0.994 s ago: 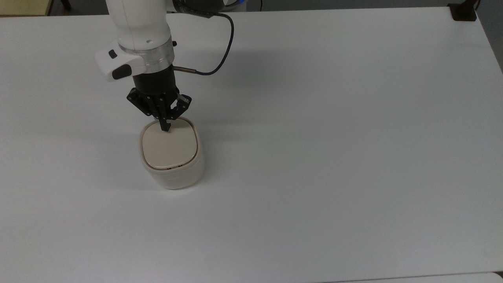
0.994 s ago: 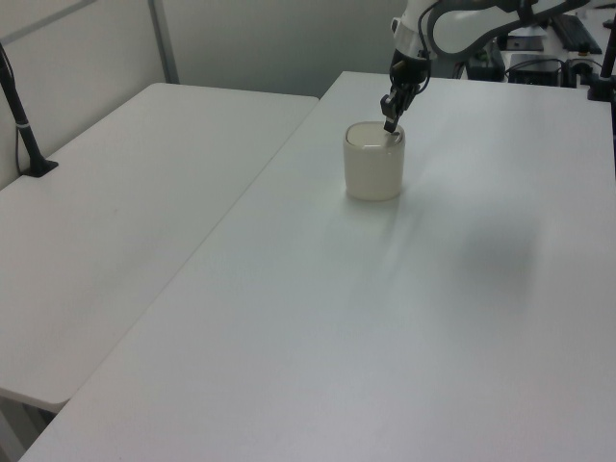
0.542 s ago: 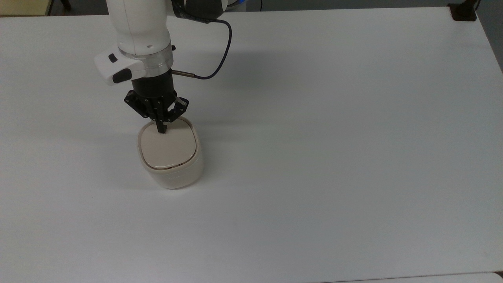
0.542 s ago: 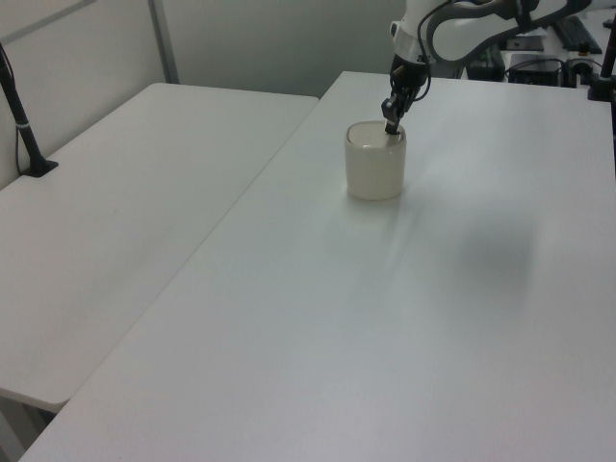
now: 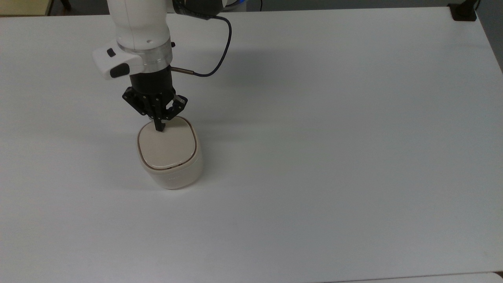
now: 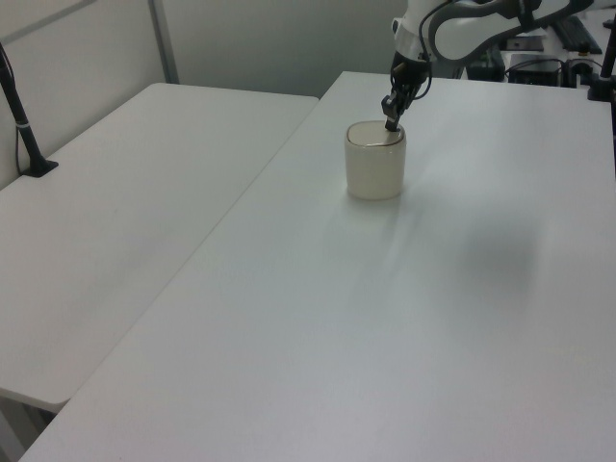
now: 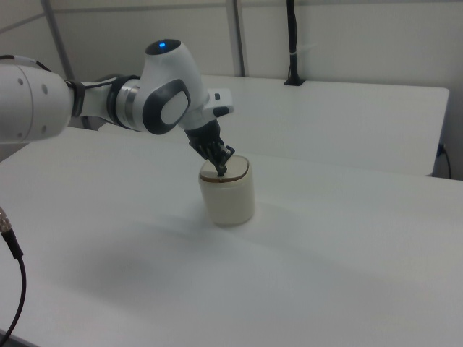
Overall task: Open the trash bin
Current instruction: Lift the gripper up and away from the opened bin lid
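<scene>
We see a broad white counter (image 5: 334, 137) that carries everything, with a second white counter (image 6: 115, 221) butted against it on the left view's left. Taking the trash bin as our landmark, the main counter stretches well away from it toward the top view's right and bottom.

Above the trash bin, at the top view's upper edge, stands the white robot arm (image 5: 137, 27); in the right view we see it reach in from the right view's left, its rounded joint (image 7: 170, 90) up and to the left of the bin. A dark cable (image 5: 220, 47) loops off the arm's wrist, up and to the right of the bin in the top view.

The trash bin (image 5: 173, 173) itself stands upright on the counter, toward the top view's left and a little above the middle; it is cream-white with rounded corners. In the left view we find it (image 6: 374, 173) near the far end of the counter, and in the right view (image 7: 228, 195) just below the arm's wrist. Its beige lid (image 5: 167, 147) lies flat and closed in the rim, with a thin dark line around its edge.

The black tool (image 5: 160, 129) points down onto the lid at the bin's far edge, nearest the arm. Its fingers look clenched together into a single tip, gripping nothing, and that tip touches the lid. We also see the tool (image 6: 390, 123) at the bin's top rim in the left view, and likewise (image 7: 219, 173) in the right view.
</scene>
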You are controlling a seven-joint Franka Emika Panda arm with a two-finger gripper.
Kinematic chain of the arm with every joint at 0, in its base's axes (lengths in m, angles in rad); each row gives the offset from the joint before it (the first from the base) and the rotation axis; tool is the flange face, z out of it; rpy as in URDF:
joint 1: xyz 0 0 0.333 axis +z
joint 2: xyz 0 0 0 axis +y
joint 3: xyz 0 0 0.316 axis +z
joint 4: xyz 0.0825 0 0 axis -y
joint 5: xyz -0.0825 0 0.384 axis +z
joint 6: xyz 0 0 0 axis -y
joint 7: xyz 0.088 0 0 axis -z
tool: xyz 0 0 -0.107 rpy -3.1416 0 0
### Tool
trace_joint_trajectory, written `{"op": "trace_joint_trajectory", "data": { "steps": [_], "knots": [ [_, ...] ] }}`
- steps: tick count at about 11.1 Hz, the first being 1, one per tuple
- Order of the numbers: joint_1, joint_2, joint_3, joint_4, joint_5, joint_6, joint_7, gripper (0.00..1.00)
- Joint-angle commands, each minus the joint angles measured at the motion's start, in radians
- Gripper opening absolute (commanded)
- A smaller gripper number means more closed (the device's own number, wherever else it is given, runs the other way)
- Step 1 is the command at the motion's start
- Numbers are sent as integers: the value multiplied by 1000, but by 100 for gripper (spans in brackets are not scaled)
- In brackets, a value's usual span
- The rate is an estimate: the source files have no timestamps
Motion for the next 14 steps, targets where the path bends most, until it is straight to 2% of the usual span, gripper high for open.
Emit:
{"op": "trace_joint_trajectory", "data": {
  "steps": [1,2,3,4,5,6,7,8,12,14],
  "knots": [
    [17,-143,-9,-32,-11,-151,53,3],
    [19,-182,-9,-32,-10,-203,54,3],
    [19,-219,-6,-32,-1,-249,73,9],
    [23,-251,-1,-32,1,-290,105,26],
    [42,-282,-1,-30,1,-339,134,51],
    [52,-311,-1,-30,1,-387,139,72],
    [63,-337,-1,-30,2,-438,139,89],
    [80,-360,-1,-30,1,-484,139,100],
    [115,-399,-3,-30,1,-616,122,100],
    [114,-391,1,-30,-10,-608,31,100]
  ]
}}
